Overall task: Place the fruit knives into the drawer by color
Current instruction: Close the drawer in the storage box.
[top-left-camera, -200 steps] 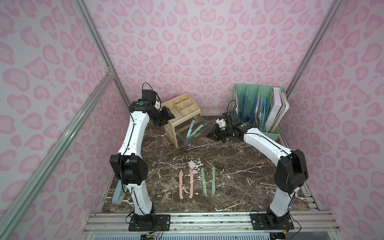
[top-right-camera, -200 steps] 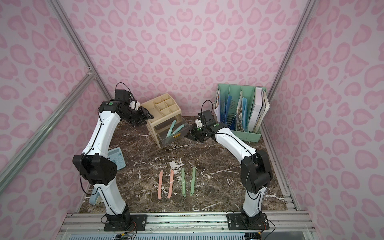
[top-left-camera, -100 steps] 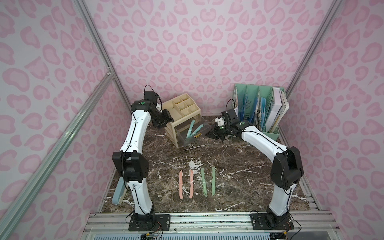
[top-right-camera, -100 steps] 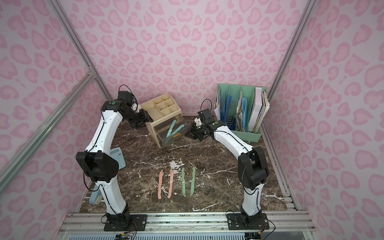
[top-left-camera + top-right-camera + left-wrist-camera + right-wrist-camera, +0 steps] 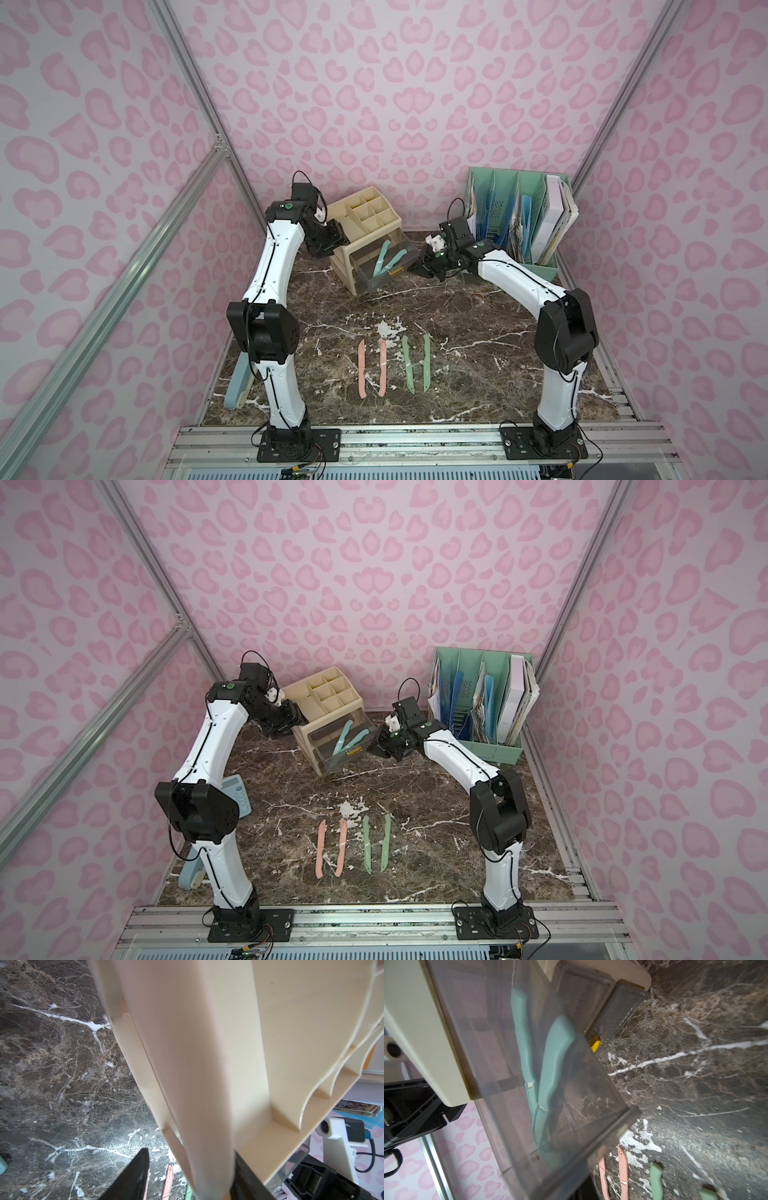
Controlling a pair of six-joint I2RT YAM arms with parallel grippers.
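Two teal fruit knives (image 5: pixel 384 259) (image 5: pixel 550 1064) lie crossed in the clear drawer (image 5: pixel 374 282), which is pulled out of the cream organizer (image 5: pixel 365 212). Two pink knives (image 5: pixel 362 368) and two green knives (image 5: pixel 427 361) lie in a row on the marble near the front. My left gripper (image 5: pixel 338 235) (image 5: pixel 191 1153) is open, its fingers either side of the organizer's left wall. My right gripper (image 5: pixel 417 269) is shut, with its tip against the drawer's front right corner. In the right wrist view the drawer's wall mostly hides its fingers (image 5: pixel 583 1190).
A green file rack (image 5: pixel 519 216) full of books and folders stands at the back right, close behind the right arm. A calculator (image 5: pixel 237 789) and a pale blue object (image 5: pixel 239 382) lie by the left wall behind the left arm.
The right arm's elbow has swung a little to the left, with its gripper staying at the drawer front. The left gripper stays at the organizer's wall. The knives have not moved.
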